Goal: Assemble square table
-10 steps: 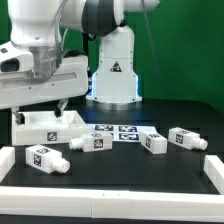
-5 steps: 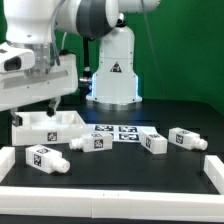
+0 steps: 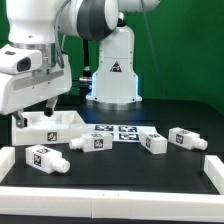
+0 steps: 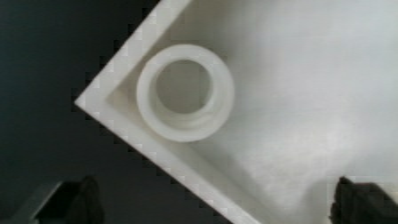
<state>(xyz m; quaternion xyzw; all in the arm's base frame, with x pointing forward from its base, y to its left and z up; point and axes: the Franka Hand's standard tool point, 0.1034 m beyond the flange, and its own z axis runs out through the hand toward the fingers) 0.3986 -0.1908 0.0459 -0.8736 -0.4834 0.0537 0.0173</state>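
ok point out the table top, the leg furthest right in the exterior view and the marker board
table top [image 3: 42,133], exterior view, front wall of its rim
rightmost leg [image 3: 186,139], exterior view, middle of its body
marker board [image 3: 122,131], exterior view, a tag on its face

White tray top [image 3: 50,127], white legs [image 3: 55,162] tagged black-and-white, apparently black table [image 3: 120,170].

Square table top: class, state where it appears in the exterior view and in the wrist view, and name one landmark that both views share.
Exterior view: the top lies toward the exterior view's left, right under the tool.
Wrist view: one corner of the top fills the picture, with a round socket in it.
Shared landmark: the open tool above the top; the wrist view shows its dark fingertips.
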